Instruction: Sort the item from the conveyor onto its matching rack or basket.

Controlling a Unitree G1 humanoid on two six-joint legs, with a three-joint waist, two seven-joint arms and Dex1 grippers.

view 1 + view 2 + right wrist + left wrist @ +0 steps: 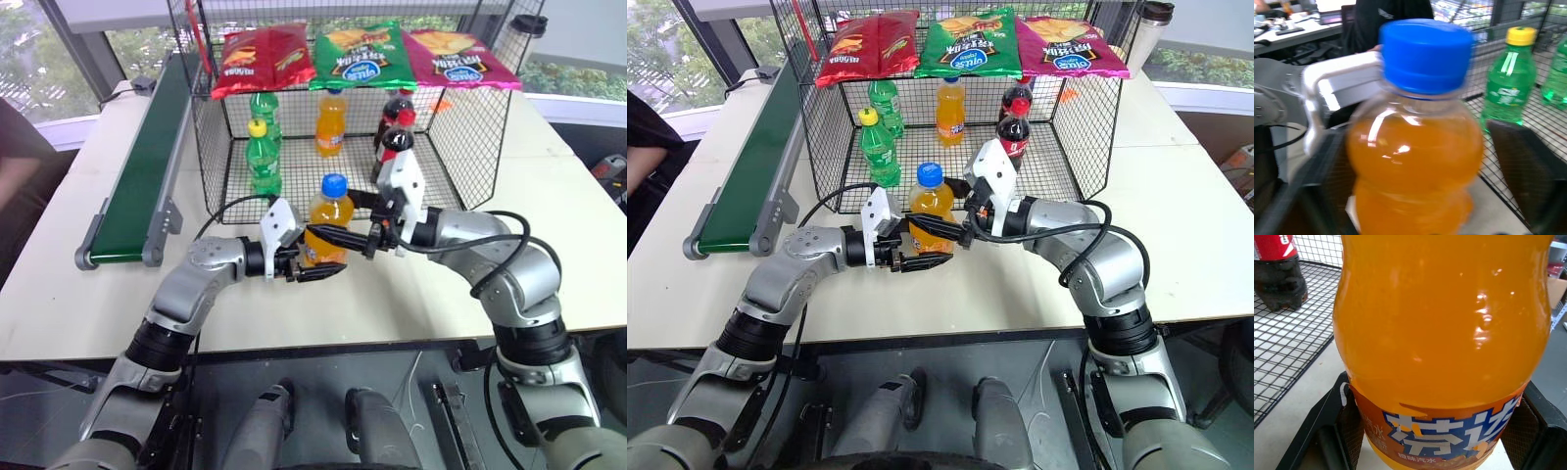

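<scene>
Cream-white is the worktop (549, 225), wide and flat, and it carries almost everything here; behind it are large windows with green trees outside. Near the front edge, the orange soda bottle (328, 227) is held upright in the air between the two arms, just before the open front of the black wire cage (460, 127). It is small and clear, full of orange drink, with a blue cap and a blue-white label low on its body. The left gripper (318, 253) holds it at the label, one black finger on each side. The right gripper (364, 231) comes from the other side with its fingers still closing around the upper body of the bottle, not yet gripping it. Farther back, inside the cage, stand two green soda bottles (263, 157), another orange bottle (330, 122) and two dark cola bottles (392, 147) with red caps. Three snack bags (358, 54), red, green and pink, lie on the cage top. At the left the dark green conveyor (147, 166) runs away toward the window.
</scene>
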